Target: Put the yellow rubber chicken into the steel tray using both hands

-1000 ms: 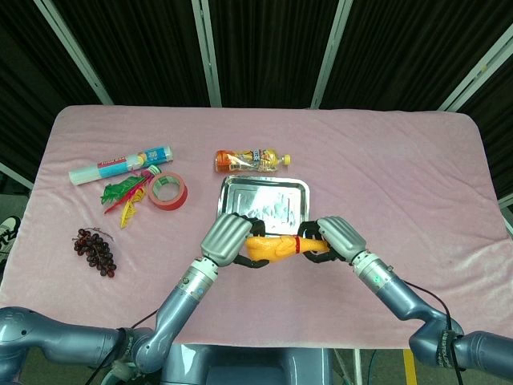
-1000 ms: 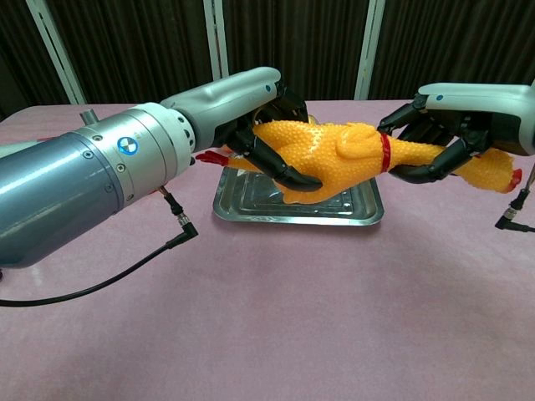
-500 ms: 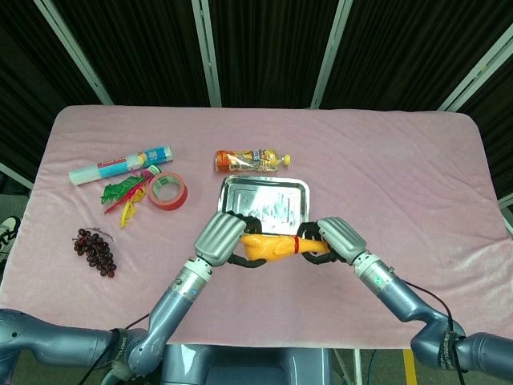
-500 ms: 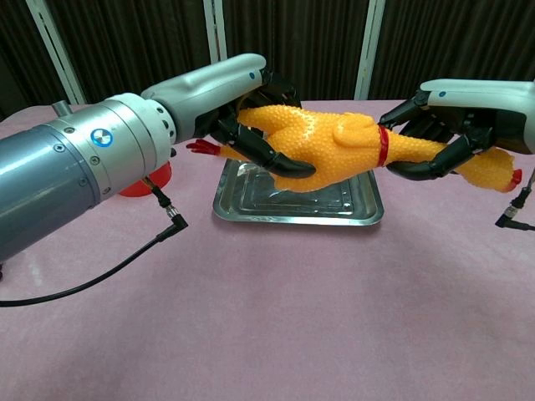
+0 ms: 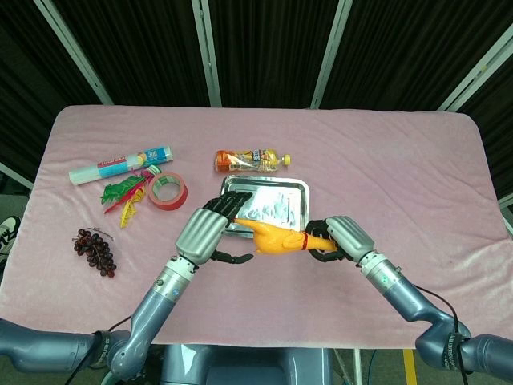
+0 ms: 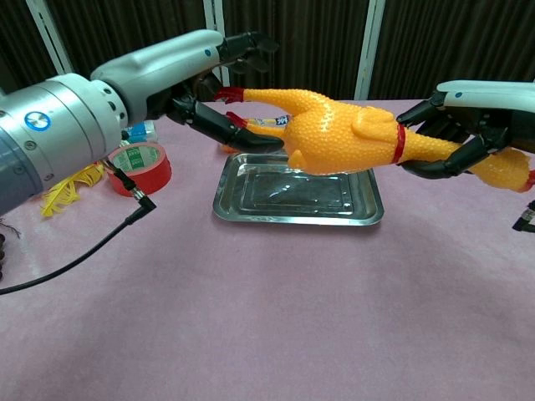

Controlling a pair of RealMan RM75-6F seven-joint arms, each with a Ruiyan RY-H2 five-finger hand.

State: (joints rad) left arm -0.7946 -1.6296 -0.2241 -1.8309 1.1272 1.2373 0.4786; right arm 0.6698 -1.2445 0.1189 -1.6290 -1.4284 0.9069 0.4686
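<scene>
- A round blue-and-white badge is showing on the left arm point(image 6: 38, 119); its lettering is too small to read.
- Labels elsewhere are staying illegible.

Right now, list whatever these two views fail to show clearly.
- Bottle label: too small to read in the head view.
- Right hand palm side: head view shows only its back over the rubber chicken.
- Grapes: outside the chest view.
- Chicken's head end: cut by the chest view's right edge.
</scene>
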